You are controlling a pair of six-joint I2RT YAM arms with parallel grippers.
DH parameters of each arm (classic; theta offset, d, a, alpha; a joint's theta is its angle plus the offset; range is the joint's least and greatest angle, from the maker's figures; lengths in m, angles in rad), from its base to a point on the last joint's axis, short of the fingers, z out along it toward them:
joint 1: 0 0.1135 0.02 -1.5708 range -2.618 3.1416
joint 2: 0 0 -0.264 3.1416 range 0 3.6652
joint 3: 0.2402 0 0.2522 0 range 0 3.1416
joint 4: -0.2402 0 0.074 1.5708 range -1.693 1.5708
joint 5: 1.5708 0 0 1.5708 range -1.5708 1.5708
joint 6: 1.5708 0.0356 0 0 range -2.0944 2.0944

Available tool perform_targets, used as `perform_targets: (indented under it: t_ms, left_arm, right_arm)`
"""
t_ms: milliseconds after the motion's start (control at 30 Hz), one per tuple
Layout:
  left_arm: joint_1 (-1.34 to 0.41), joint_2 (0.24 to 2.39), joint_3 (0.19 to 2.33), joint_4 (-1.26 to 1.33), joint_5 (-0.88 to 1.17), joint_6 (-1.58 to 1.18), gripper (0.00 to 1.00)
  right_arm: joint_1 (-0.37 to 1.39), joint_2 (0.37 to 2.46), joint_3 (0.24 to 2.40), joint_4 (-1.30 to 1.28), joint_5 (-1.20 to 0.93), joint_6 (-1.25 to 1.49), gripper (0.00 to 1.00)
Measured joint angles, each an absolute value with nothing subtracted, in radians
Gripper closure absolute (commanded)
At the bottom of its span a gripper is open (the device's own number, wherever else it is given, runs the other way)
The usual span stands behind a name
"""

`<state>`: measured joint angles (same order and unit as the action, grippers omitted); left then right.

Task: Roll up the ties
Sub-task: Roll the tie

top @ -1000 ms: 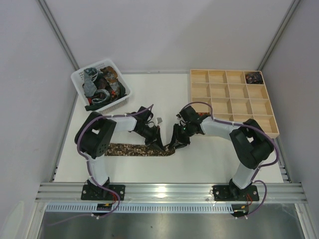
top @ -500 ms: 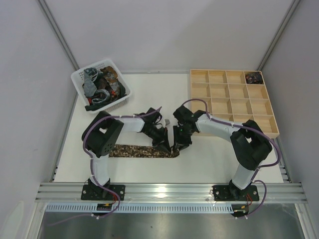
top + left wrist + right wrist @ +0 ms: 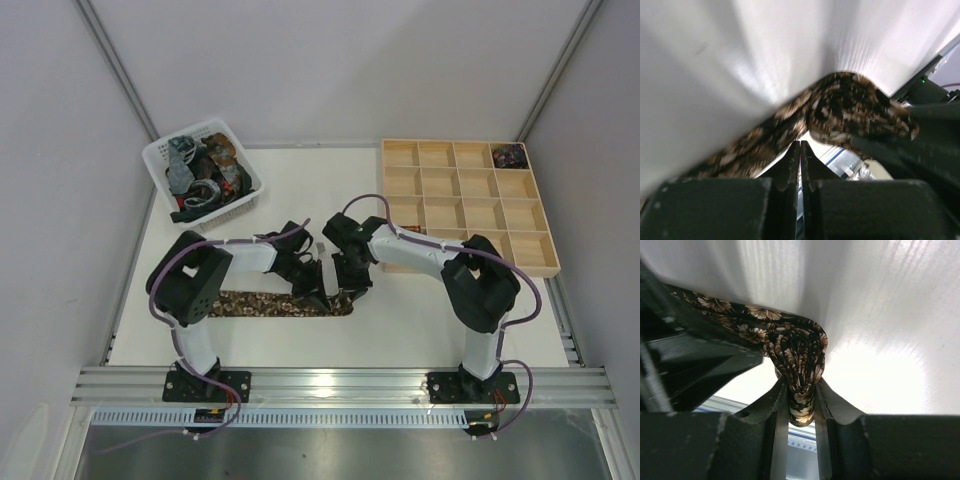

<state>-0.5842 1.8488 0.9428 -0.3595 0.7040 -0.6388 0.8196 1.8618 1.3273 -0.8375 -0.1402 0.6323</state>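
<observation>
A dark brown tie with a tan floral print point(image 3: 270, 303) lies flat across the near middle of the table. Its right end is bunched into a loop point(image 3: 795, 347). My right gripper point(image 3: 801, 386) point(image 3: 348, 290) is shut on that bunched end, and fabric shows between its fingers. My left gripper point(image 3: 800, 144) point(image 3: 312, 293) sits just left of it. Its jaws are shut together, with the tips at the lower edge of the tie point(image 3: 850, 107). No fabric shows between them. More ties lie piled in the white basket point(image 3: 158, 158).
A wooden compartment tray point(image 3: 470, 232) stands at the back right. A dark rolled tie point(image 3: 510, 155) sits in its far right corner cell. The table's near edge and the metal rail point(image 3: 340, 380) lie just below the flat tie.
The right arm has swung left, carrying the gripped tie end a little left and nearer. The left gripper went right, then back left, and its jaws stayed shut.
</observation>
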Motion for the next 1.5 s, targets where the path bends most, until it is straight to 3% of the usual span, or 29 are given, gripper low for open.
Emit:
perform_targets:
  t_ms: [267,1000,1500]
  left_arm:
    - [-0.52,1.726,0.849,-0.354,0.673,-0.639,0.94]
    - [-0.568,1.957,1.061,-0.347,0.744,-0.658,0.97]
    - [-0.578,1.901,1.035,-0.411,0.652,-0.627,0.91]
  right_arm:
    - [0.862,1.925,1.421,-0.886,-0.076,0.654,1.0]
    - [0.866,1.903,1.421,-0.854,-0.064,0.661,0.98]
    - [0.859,1.904,1.354,-0.76,-0.121,0.684,1.0]
